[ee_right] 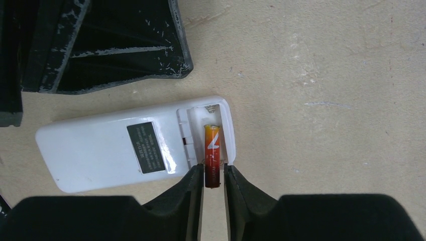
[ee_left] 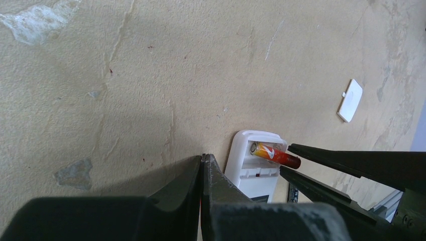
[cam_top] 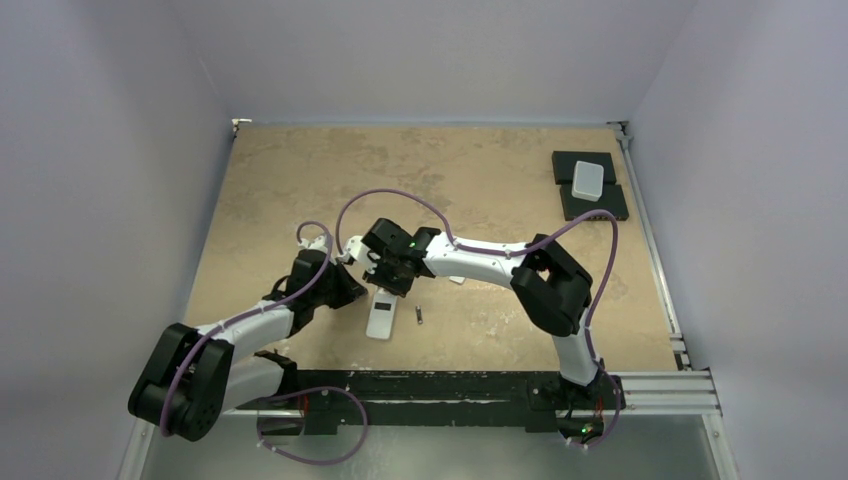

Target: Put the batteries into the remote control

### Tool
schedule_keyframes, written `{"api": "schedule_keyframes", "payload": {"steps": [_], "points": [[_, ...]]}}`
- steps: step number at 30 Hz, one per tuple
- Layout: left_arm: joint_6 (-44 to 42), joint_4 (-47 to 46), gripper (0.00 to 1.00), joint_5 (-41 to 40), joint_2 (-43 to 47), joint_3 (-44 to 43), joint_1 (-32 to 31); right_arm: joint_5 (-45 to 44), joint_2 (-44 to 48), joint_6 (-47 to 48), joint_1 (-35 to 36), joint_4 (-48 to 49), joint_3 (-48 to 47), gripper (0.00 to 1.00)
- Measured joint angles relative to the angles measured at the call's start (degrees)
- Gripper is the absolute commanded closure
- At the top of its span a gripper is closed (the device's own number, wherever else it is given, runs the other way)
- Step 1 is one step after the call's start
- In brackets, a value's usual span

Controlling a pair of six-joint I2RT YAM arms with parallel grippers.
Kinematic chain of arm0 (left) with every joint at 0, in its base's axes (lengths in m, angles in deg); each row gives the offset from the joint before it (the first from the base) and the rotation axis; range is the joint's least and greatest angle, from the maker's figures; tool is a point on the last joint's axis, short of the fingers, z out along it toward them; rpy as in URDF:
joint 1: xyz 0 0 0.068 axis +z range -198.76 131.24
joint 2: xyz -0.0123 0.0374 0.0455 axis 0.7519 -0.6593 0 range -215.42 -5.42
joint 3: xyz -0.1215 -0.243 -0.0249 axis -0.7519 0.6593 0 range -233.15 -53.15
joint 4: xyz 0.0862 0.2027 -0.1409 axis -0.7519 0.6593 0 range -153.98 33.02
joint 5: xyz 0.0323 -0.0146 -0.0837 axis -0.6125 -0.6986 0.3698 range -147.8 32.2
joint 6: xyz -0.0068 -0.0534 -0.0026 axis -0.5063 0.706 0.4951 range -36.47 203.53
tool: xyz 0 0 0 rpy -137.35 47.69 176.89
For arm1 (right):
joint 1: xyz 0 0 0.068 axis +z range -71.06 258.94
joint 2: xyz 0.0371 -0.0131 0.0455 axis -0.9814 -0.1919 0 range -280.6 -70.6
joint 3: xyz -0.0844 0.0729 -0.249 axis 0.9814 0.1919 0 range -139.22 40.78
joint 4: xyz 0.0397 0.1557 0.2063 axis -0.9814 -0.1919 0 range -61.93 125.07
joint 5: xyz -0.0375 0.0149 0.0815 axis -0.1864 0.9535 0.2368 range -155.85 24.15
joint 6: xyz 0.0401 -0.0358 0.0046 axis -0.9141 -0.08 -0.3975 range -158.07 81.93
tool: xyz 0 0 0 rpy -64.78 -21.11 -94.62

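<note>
White plastic, back side up, the remote control (ee_right: 100, 150) lies flat on the tan counter (ee_right: 326, 75), its dark label showing and its battery compartment (ee_right: 198, 118) uncovered at one end. The right end effector (ee_right: 213, 173) is narrowly parted and stands around a battery's dark red end without pinching it. The battery's orange end reaches into the open compartment, while the dark red end juts past the remote's edge. The left end effector (ee_left: 202, 160) has its fingers pressed together and holds nothing. Its tips hang just beside the remote's long side, and I cannot tell whether they touch it. A second battery (cam_top: 419, 316) lies loose on the counter just beside the remote, on its right in the top view. The white battery cover (ee_left: 350, 100) rests on the counter, apart from the remote.
</note>
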State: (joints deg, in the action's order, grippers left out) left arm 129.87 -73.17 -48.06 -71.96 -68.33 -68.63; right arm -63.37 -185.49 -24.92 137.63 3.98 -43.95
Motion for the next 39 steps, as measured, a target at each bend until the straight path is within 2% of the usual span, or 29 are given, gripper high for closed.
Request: {"api": "schedule_keyframes", "payload": {"steps": [17,29,39], "points": [[0.0,-0.7,1.0,0.5,-0.5,0.0,0.0,-0.4,2.2,-0.2,0.0,1.3,0.3,0.7],[0.0,-0.6,1.0,0.6,-0.5,0.0,0.0,-1.5,9.7,-3.2,0.0,4.6,4.7,0.7],[-0.1,-0.4,1.0,1.4,-0.5,0.0,0.0,-6.6,19.5,-10.9,0.0,8.1,12.4,0.7]]}}
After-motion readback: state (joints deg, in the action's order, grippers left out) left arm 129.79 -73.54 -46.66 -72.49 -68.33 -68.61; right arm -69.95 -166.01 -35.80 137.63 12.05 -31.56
